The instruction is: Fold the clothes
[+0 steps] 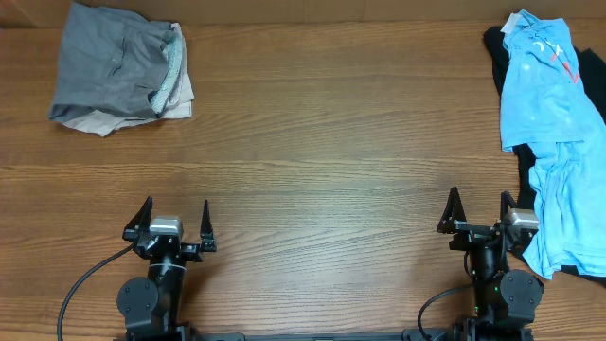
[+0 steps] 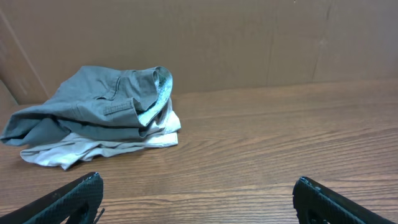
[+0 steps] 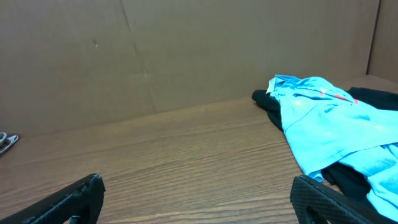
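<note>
A crumpled light blue T-shirt lay over a black garment at the bench's right edge. A grey garment sat stacked on a beige garment far left.

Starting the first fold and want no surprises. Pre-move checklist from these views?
1. Left tool open, empty: ok.
2. Right tool open, empty: ok.
3. Blue T-shirt spread flat: not ok, crumpled at the right edge of the table.
4. T-shirt free of other clothes: not ok, it lies over the black garment.
5. Grey and beige pile away from the middle: ok, far left corner.
6. T-shirt fully on the table: cannot tell, the frame cuts it off.
</note>
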